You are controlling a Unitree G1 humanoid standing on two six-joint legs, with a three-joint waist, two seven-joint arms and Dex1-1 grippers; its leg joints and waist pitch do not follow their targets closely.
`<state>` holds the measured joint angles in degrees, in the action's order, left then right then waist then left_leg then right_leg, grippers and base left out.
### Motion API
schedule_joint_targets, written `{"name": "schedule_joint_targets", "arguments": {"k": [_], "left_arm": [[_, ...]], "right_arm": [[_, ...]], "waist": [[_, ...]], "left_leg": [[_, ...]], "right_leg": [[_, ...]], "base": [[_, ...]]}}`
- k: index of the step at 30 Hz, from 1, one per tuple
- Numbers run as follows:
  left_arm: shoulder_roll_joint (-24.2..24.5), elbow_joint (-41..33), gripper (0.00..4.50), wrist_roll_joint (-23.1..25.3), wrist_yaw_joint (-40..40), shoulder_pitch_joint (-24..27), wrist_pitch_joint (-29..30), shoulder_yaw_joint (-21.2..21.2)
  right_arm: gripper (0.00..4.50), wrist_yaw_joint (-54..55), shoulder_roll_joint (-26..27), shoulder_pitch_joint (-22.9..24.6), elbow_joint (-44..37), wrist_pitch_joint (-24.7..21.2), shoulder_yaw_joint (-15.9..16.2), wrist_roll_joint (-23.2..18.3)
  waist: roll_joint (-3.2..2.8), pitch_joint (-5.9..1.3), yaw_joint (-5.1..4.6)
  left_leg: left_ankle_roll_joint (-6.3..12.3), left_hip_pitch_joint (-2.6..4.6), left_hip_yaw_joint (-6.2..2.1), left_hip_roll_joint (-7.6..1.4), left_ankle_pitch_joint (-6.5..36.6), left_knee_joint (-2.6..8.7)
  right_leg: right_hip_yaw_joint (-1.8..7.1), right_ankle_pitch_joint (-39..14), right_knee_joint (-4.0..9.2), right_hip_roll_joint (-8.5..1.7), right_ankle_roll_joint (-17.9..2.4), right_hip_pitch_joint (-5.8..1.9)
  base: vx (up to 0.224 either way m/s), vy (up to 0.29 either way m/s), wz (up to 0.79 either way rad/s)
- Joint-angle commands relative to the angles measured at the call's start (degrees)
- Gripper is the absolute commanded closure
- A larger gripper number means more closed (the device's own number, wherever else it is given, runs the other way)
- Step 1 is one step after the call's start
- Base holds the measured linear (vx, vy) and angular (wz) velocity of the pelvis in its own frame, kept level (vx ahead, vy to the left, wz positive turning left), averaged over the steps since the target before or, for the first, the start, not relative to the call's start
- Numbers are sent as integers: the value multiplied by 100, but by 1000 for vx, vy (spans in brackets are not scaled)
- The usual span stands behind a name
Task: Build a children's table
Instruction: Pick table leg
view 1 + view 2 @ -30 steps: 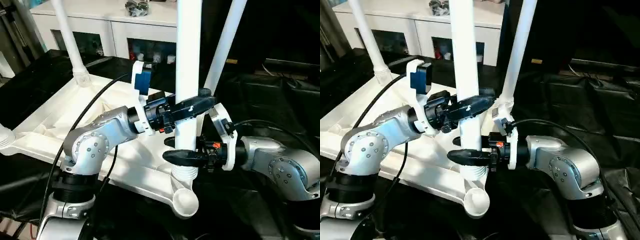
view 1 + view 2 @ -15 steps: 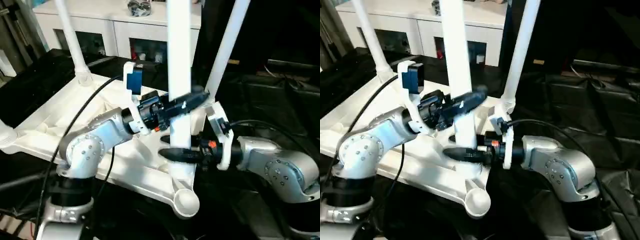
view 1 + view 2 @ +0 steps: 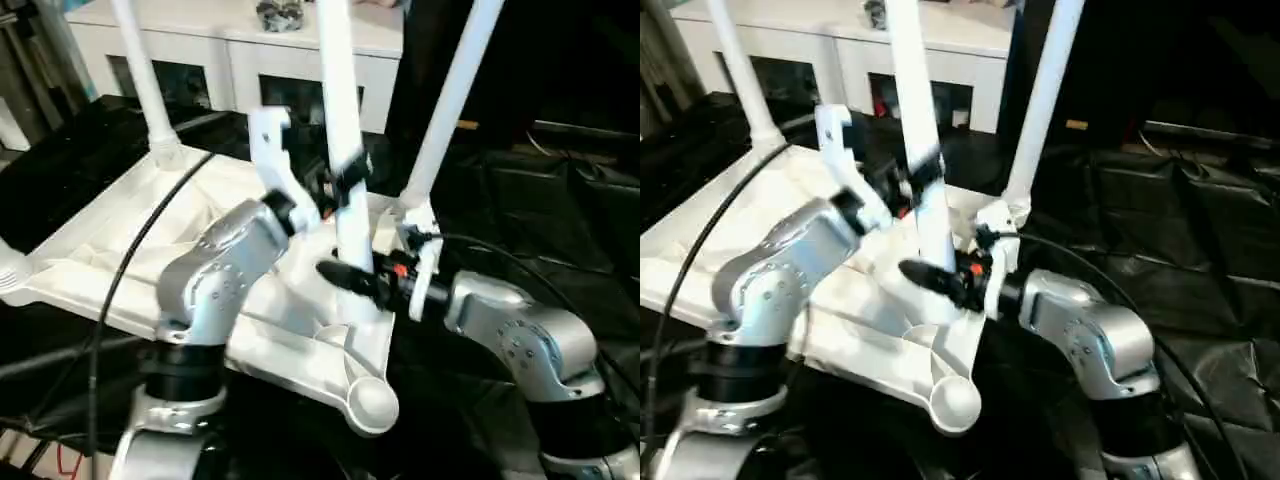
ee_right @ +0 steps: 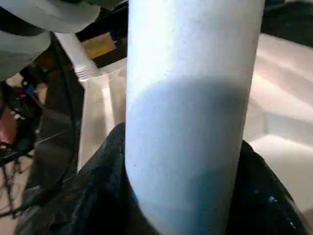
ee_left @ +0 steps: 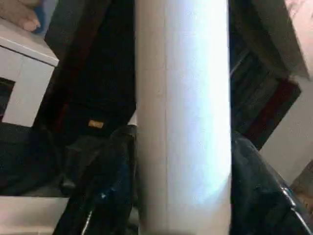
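Upright, the white leg [image 3: 338, 130] stands over the upturned tabletop [image 3: 95, 260], clamped high by the left gripper [image 3: 345, 182] and low by the right gripper [image 3: 345, 275]. Both wrist views show black fingers [image 5: 105, 196] pressing its sides. Three legs rise in the head views; the near corner socket [image 3: 372, 403] sits open at the tabletop's edge, the white cabinet [image 3: 230, 50] behind.

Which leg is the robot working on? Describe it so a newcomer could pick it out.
Start at the upside-down white tabletop on the black cover, with tube legs rising from its corners. The held leg is the nearest one, standing over the tabletop's near edge just behind the empty corner socket. It is the one clamped by the left gripper high and the right gripper low.
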<state>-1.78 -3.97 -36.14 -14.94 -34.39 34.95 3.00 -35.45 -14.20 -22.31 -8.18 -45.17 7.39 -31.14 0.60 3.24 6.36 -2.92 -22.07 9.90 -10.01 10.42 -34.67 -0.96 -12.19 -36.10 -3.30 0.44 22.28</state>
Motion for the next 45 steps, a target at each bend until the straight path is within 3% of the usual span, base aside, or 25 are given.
{"name": "schedule_joint_targets", "arguments": {"k": [1, 7, 8, 9, 15, 17, 18, 19, 21, 29, 44, 45], "left_arm": [[-12, 86, 230, 4, 145, -98, -15, 93], [-94, 15, 262, -166, -51, -56, 42, 62], [-92, 9, 264, -179, -105, -56, 47, 50], [-70, 13, 267, -152, -149, -57, 33, 21], [139, 16, 268, -164, -583, -91, 90, -191], [222, 54, 268, -154, -740, -135, 134, -236], [222, 54, 268, -154, -740, -135, 134, -236], [238, 95, 268, -152, -817, -166, 141, -232], [269, 113, 268, -170, -937, -190, 138, -251], [339, -3, 268, -331, -1352, -202, 197, -395], [396, -66, 268, -335, -1607, -185, 273, -454], [394, -68, 268, -334, -1610, -185, 273, -455]], "right_arm": [[254, -108, 45, -149, -154, 186, 194, -13], [254, 14, 73, -270, -23, 234, 230, 212], [198, 16, 69, -285, -10, 220, 231, 236], [184, -13, 63, -309, 19, 181, 213, 211], [142, -457, -305, -447, 31, -172, 41, -61], [135, -794, -635, -496, 43, -443, 73, -153], [109, -794, -635, -496, 43, -443, 73, -153], [101, -945, -778, -535, 99, -485, 70, -160], [98, -1059, -911, -589, 182, -567, 33, -206], [98, -1292, -1083, -713, 330, -799, 91, -311], [98, -1417, -982, -750, 469, -972, 20, -484], [116, -1421, -979, -750, 470, -977, 16, -491]], "waist": [[68, -397, 4], [91, -379, -4], [86, -381, -2], [84, -387, -3], [35, -392, 12], [46, -392, 10], [52, -391, 9], [19, -387, 9], [47, -391, 5], [39, -402, 0], [35, -408, 11], [37, -406, 9]], "left_leg": [[-76, 87, -77, -234, 456, 367], [-81, 94, -74, -242, 549, 379], [-87, 97, -75, -243, 540, 380], [-87, 99, -75, -242, 506, 376], [-62, 113, -75, -245, 483, 367], [-52, 105, -81, -240, 474, 369], [-50, 105, -78, -240, 490, 367], [-72, 102, -77, -238, 505, 364], [-65, 97, -77, -237, 509, 363], [17, 107, -72, -249, 438, 344], [-6, 115, -73, -251, 441, 348], [-1, 113, -72, -250, 444, 347]], "right_leg": [[185, -253, 390, -391, -1013, -267], [191, -479, 414, -392, -940, -252], [192, -501, 412, -395, -922, -249], [191, -442, 404, -395, -924, -251], [193, -236, 382, -382, -950, -252], [189, -155, 381, -375, -971, -273], [190, -160, 384, -375, -976, -275], [193, -189, 388, -383, -993, -271], [193, -203, 393, -390, -1027, -289], [185, -28, 365, -387, -1244, -284], [183, -40, 364, -394, -1274, -290], [184, -43, 365, -394, -1276, -289]], "base": [[0, 0, 0], [0, 0, 0], [0, 0, 0], [0, 0, 0], [0, 0, 0], [0, 0, 0], [0, 0, 0], [0, 0, 0], [0, 0, 0], [0, 0, 0], [0, 0, 0], [0, 0, 0]]}}
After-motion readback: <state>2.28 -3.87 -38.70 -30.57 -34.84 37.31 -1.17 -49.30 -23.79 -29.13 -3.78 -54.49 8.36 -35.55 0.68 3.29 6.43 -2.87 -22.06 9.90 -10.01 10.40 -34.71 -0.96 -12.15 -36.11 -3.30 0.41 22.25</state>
